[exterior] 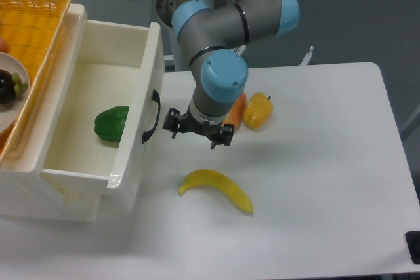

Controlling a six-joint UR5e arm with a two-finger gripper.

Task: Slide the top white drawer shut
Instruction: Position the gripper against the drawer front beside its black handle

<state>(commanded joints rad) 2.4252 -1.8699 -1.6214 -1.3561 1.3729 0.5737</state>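
Closest to me on the counter (pixel 315 181) lies a banana (pixel 215 190), at about five o'clock from the drawer front and well out of the line of push. Just behind it hangs the gripper (pixel 197 131), its fingers (pixel 172 124) spread apart with nothing between them, a small gap off the curved black handle (pixel 151 117). An orange carrot (pixel 231 112) and a yellow pepper (pixel 257 110) sit at the arm's three o'clock side, also out of the way.

The top white drawer (pixel 98 119) is at nine o'clock from the gripper, pulled far out, with a green pepper (pixel 111 123) lying inside. Beyond it, at ten o'clock, the yellow basket (pixel 33 37) rests on top of the cabinet.

To do this well, I'd say the fingers should meet the flat front panel squarely, near the handle and at mid-width, then push straight toward nine o'clock along the drawer's run. An off-centre or angled shove looks likely to skew the drawer or drag the whole light plastic unit across the counter. A slow, steady push seems wise, easing off as the front comes flush.
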